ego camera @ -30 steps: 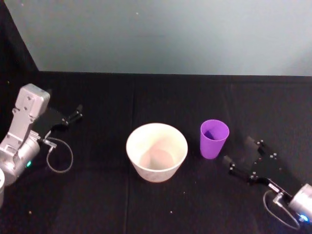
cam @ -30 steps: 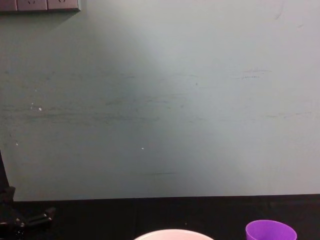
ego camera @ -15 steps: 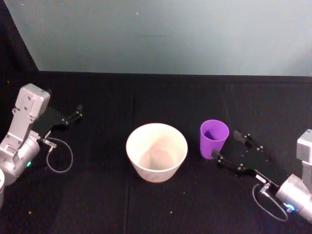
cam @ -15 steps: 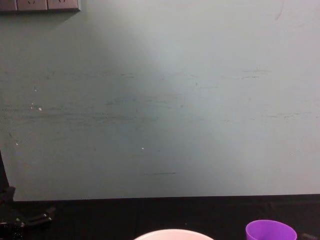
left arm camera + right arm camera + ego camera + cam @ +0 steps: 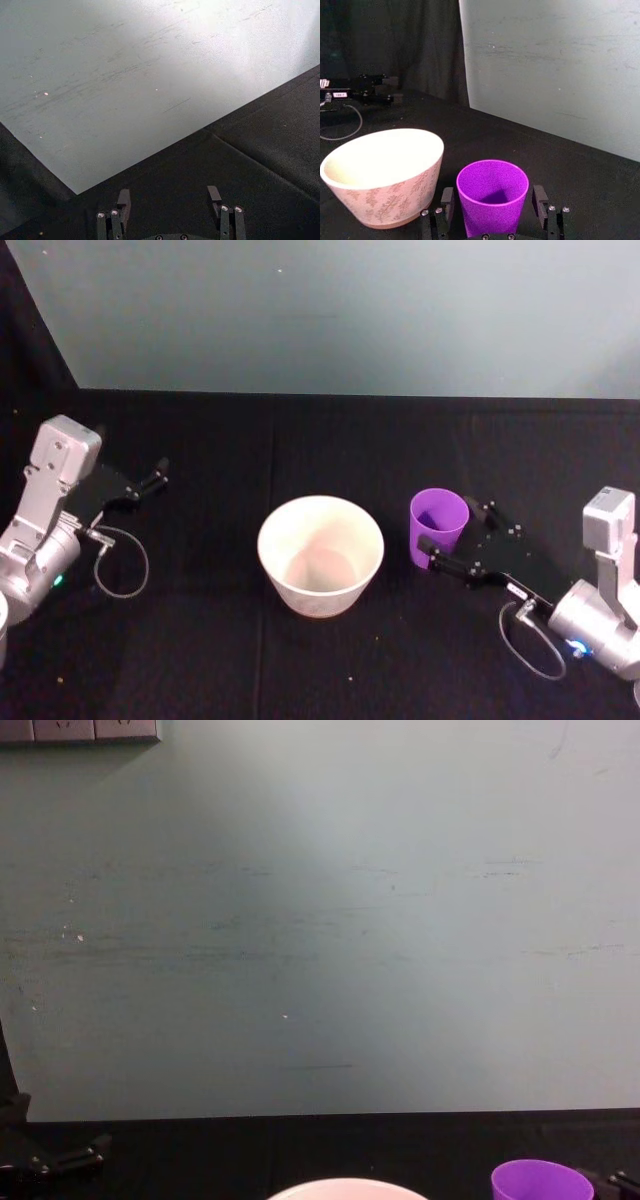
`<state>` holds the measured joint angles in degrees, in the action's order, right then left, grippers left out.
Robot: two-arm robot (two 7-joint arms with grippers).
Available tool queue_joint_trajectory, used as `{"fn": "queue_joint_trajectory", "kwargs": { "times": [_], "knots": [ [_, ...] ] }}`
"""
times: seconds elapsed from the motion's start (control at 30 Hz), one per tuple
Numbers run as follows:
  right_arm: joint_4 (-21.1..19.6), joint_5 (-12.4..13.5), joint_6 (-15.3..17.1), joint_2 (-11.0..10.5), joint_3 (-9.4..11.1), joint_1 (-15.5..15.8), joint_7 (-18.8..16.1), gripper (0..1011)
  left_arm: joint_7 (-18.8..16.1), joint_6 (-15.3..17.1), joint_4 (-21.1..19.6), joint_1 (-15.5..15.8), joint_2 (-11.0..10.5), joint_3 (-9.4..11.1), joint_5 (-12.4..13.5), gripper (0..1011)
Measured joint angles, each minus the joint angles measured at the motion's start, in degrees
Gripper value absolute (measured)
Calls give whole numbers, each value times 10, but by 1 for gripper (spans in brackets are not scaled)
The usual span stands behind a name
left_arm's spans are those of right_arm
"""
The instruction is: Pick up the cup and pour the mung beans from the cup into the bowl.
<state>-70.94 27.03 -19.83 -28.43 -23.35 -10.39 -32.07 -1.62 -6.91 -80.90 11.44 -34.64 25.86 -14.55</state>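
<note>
Right gripper [image 5: 452, 527]: fingers [image 5: 448, 199] spread, one on each side of the cup [image 5: 492, 192], high on its wall. I see a thin gap on both sides, so I log the jaws as released, not clamping. The arm reaches in from about 4 o'clock of the cup.

The cup stands upright on the black table cloth [image 5: 300, 440], rim level. Its inside is in shadow, and I cannot make out the contents.

The bowl [image 5: 385, 195] also stands upright. The cup is at 3 o'clock of it, just beside and not touching. The bowl wall carries a faint leaf pattern on the outside.

Left gripper [image 5: 169, 196]: fingers apart with nothing between them. It sits parked over the cloth at about 9 to 10 o'clock of the bowl, well apart from it, and points toward the grey-green wall [image 5: 350, 310] at 12 o'clock.
</note>
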Motion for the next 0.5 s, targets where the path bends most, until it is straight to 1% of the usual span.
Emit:
{"fn": "queue_joint_trajectory", "kwargs": {
  "times": [0.5],
  "knots": [
    [13,-22,20,22,8,-19,-5,1002,0,0,0,0,0,0,0,1000]
  ]
}}
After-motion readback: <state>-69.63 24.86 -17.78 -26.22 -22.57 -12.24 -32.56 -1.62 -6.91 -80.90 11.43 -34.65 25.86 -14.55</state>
